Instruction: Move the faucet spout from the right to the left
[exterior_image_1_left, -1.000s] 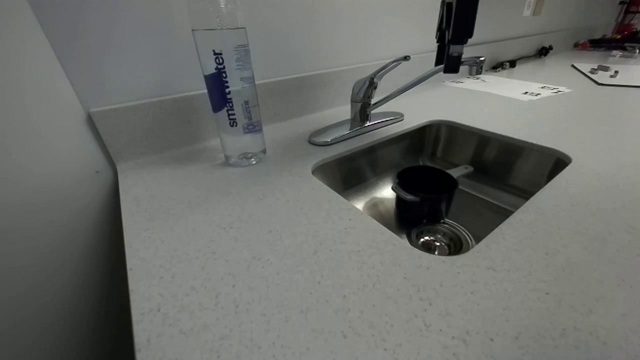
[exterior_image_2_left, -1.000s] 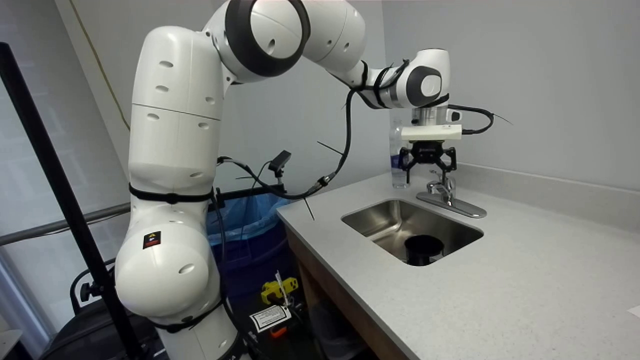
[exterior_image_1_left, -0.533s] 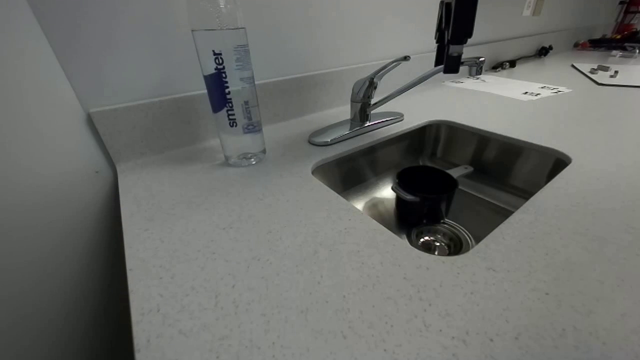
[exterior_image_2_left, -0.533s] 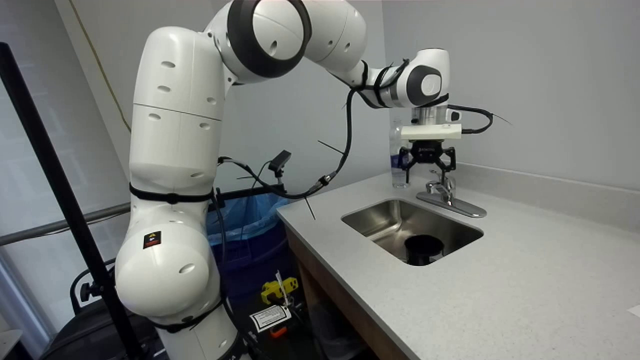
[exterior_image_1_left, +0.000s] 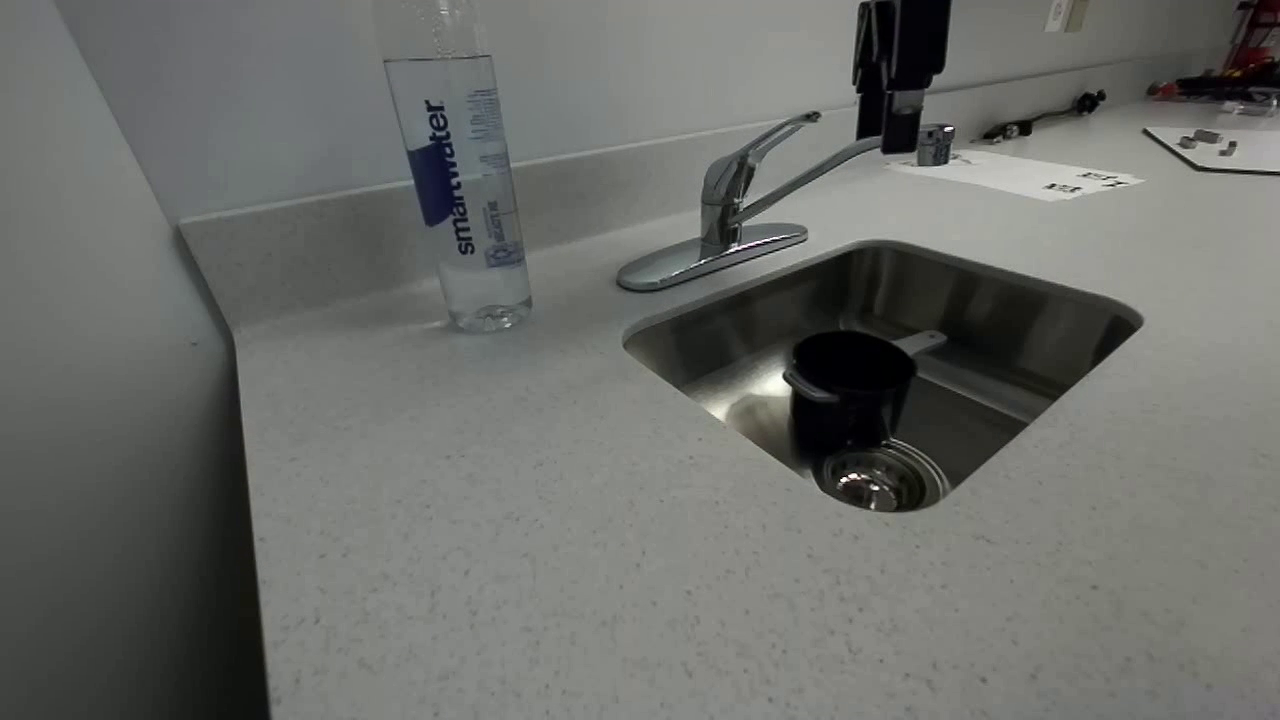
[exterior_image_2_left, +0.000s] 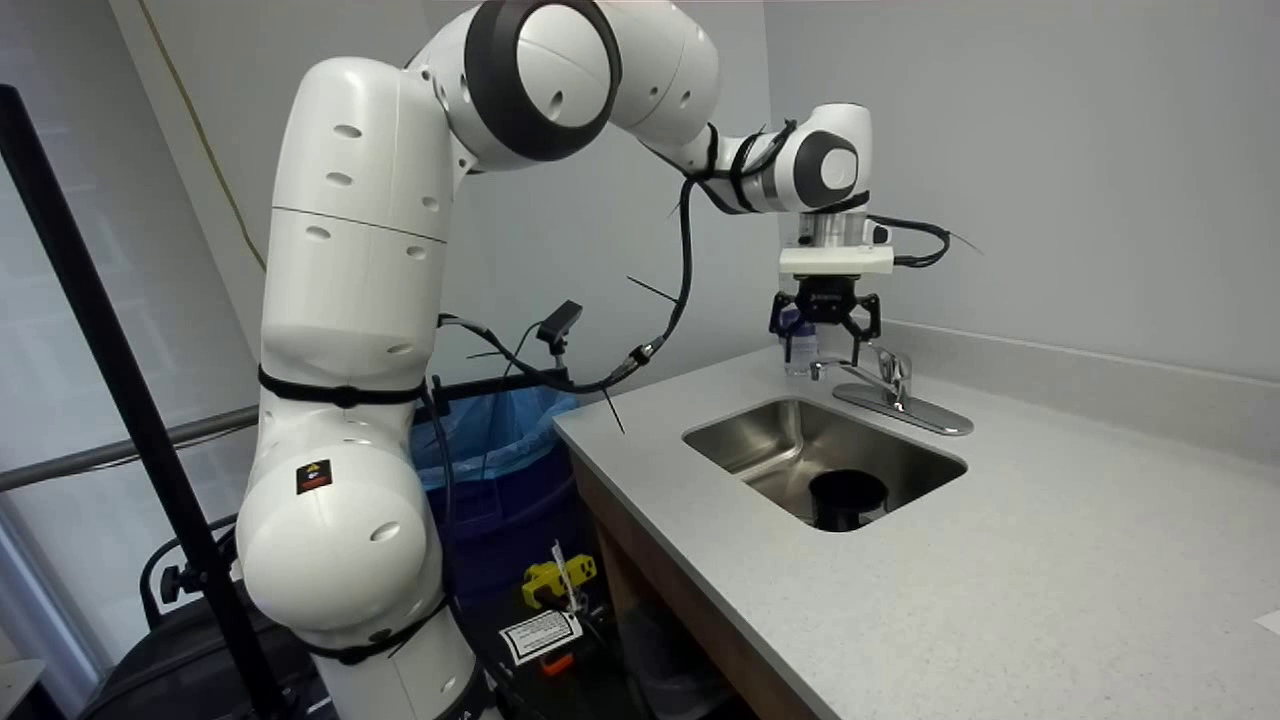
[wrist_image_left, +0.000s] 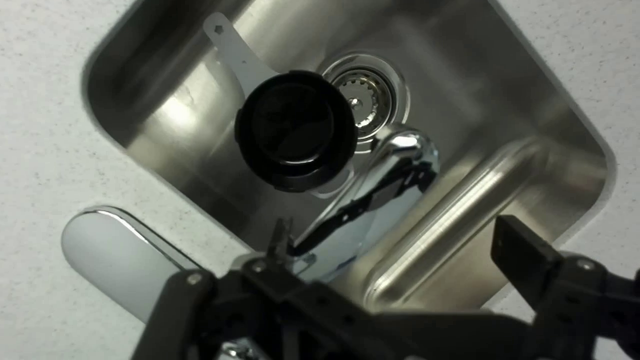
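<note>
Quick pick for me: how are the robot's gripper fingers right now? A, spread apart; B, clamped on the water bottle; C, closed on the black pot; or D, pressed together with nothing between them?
A: the wrist view shows the gripper standing wide open, with the faucet spout visible across part of the gap.

Arm, white, dark joint rings, arched up and over, wrist upright, tool black, pointing straight down, fingers spread apart.

The tool hangs — jaws apart — just by the faucet spout.
</note>
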